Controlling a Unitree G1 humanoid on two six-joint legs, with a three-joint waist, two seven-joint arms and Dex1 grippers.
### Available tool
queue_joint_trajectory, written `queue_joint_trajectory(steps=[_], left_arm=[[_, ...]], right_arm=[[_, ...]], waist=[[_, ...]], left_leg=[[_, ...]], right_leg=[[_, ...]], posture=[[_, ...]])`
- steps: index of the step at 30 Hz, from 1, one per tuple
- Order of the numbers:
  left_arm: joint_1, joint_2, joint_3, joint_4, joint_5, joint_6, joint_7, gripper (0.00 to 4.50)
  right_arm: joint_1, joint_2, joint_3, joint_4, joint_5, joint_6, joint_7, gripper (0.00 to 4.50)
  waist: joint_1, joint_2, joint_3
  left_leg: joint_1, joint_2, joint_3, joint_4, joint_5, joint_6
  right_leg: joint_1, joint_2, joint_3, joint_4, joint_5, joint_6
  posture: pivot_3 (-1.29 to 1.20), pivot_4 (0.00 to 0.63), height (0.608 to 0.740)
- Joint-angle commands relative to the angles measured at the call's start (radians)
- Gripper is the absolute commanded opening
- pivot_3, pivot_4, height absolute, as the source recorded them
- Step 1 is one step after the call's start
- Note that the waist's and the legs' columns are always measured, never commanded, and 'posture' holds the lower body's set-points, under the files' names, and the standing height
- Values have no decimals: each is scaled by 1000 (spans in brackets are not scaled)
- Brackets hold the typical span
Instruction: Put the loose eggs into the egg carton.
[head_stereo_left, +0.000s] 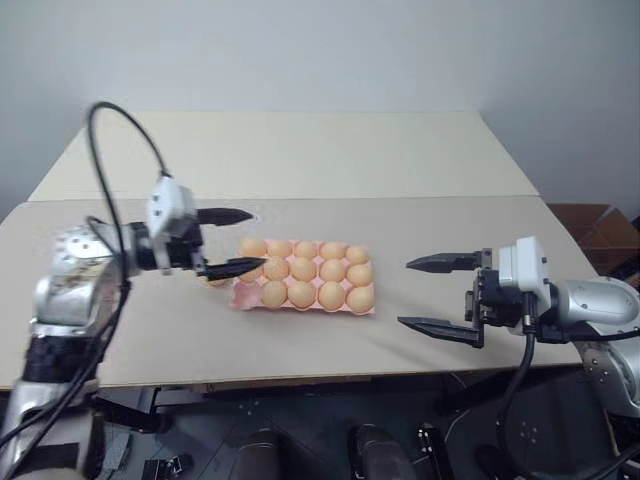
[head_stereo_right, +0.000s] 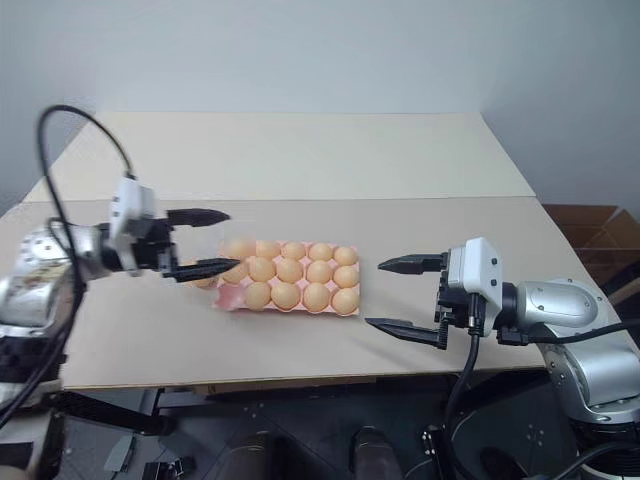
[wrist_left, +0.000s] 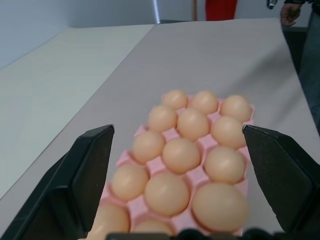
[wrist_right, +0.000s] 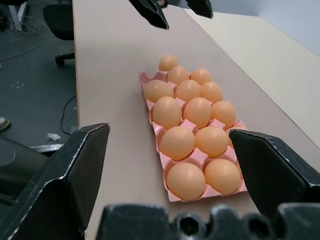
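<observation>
The pink egg carton (head_stereo_left: 240, 296) lies mid-table, lengthwise from left to right. Light orange eggs (head_stereo_left: 303, 269) sit in nearly all its cups; the corner cup at its near left end (wrist_right: 148, 76) holds none. One loose egg (wrist_right: 168, 62) rests on the table just past that left end. My left gripper (head_stereo_left: 232, 242) hovers open at the carton's left end, above the loose egg, with nothing between its fingers. To the right of the carton, my right gripper (head_stereo_left: 418, 293) stands open and apart from it, pointing at it.
A second, paler table (head_stereo_left: 300, 150) adjoins the back edge. A cardboard box (head_stereo_left: 592, 226) sits past the right end. An office chair (wrist_right: 59, 20) stands on the floor on the near side. A person's hand (wrist_left: 288, 13) shows beyond the table's right end.
</observation>
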Motion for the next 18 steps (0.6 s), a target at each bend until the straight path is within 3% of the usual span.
queue_joint_trajectory(steps=[1, 5, 10, 18], left_arm=[[123, 79, 142, -26, -35, 1, -17, 4473], [332, 115, 325, -92, -80, 40, 13, 4473], [564, 90, 516, -238, -195, 118, 5, 4473], [735, 38, 612, -365, -261, 178, 73, 4473]], right_arm=[[-13, -7, -16, -18, 9, -29, 9, 4500], [-22, -2, -9, -2, -1, -36, 9, 4500], [-29, -1, -6, 13, 1, -37, 13, 4500], [-26, -11, -17, 20, 6, -35, 21, 4500]], waist=[[-6, 0, 0], [-6, 0, 0], [6, 0, 0], [18, 0, 0]], left_leg=[[0, 0, 0, 0, 0, 0], [0, 1, 0, 0, 0, 0], [0, 2, 1, 0, 0, 0], [1, 2, 1, 0, 0, 0]], right_leg=[[0, 0, 0, 0, 0, 0], [-1, 0, -1, 0, 0, 0], [-1, -2, -1, 0, -3, 1], [0, -2, -1, 1, -7, -6]], posture=[[0, 150, 740], [0, 150, 740], [0, 150, 740], [0, 150, 740]])
